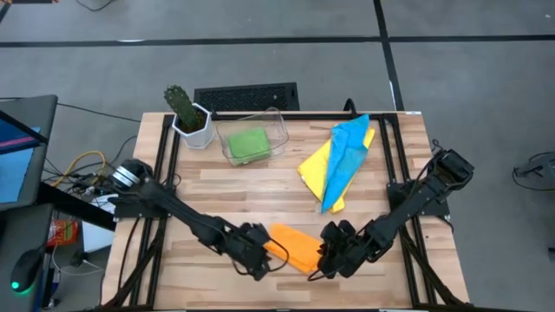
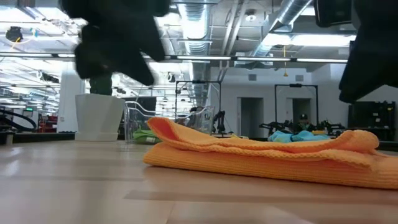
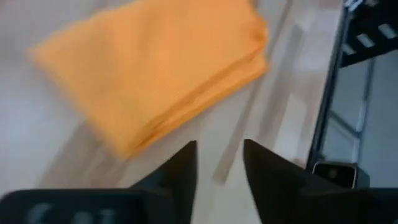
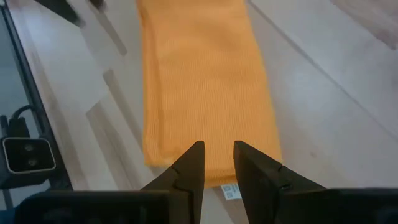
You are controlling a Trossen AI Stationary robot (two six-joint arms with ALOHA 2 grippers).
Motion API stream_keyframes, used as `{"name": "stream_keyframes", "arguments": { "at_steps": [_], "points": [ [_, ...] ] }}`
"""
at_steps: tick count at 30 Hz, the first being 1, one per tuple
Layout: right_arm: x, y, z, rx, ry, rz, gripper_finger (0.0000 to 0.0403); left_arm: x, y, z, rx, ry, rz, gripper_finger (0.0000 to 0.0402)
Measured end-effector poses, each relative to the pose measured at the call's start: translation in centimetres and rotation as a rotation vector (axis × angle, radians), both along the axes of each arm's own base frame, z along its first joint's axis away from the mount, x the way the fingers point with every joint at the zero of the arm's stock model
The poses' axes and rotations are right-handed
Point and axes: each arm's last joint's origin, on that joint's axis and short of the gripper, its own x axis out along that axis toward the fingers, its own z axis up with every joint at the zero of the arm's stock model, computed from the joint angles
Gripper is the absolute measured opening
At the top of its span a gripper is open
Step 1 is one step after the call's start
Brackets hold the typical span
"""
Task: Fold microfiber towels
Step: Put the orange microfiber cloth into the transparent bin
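- A cactus pot [image 1: 192, 121] stands at the counter's [image 1: 234, 186] far left corner, well left of and behind the orange towel [image 1: 295, 247].
- The left claw [image 1: 257, 263] hangs just left of the orange towel; its fingers [image 3: 180, 171] stand a little apart with bare wood showing between them, holding nothing.
- A clear bin [image 1: 273, 130] behind the orange towel holds the green towel [image 1: 248, 145].
- The orange towel lies folded flat at the counter's near edge, between the two claws.
- The right claw [image 1: 328, 260] sits at the orange towel's right end, fingers [image 4: 189, 168] slightly parted above its edge, gripping nothing.
- The blue towel [image 1: 345, 156] lies crumpled over the yellow towel [image 1: 314, 166], behind and right of the orange towel.
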Motion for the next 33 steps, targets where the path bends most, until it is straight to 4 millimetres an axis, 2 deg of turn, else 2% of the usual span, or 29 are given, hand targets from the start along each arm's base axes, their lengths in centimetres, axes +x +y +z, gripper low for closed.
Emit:
{"name": "stream_keyframes", "arguments": {
  "at_steps": [3,7,11,15,19,24,29,33],
  "points": [
    [0.1,-0.2,0.0,-0.002,0.000,-0.007,0.0111,1.0,0.2,-2.0,-0.017,0.023,-0.029,0.0067],
    [0.1,-0.1,0.0,0.001,-0.004,-0.008,0.0111,1.8,0.6,-3.4,-0.008,0.044,-0.007,0.0009],
    [-0.1,0.1,0.0,0.014,-0.007,-0.017,0.0111,2.1,0.9,-6.0,0.000,0.124,-0.006,0.0012],
    [-0.2,0.3,0.0,0.014,-0.007,-0.012,0.0111,2.2,1.5,-7.0,0.024,0.185,-0.016,0.0009],
    [-0.1,0.3,0.0,0.017,-0.010,-0.011,0.0111,2.3,2.7,-6.6,0.054,0.221,-0.072,0.0002],
    [-0.1,0.2,0.0,0.008,-0.007,-0.003,0.0110,2.4,5.7,-5.5,0.166,0.235,-0.067,0.0001],
    [0.1,-0.9,-0.2,-0.039,0.037,-0.027,0.0110,2.5,9.2,-5.1,0.244,0.301,-0.049,0.0000],
    [0.6,-2.1,-0.4,-0.061,0.068,-0.066,0.0110,2.8,11.3,-5.0,0.267,0.325,-0.099,0.0000]
  ]
}}
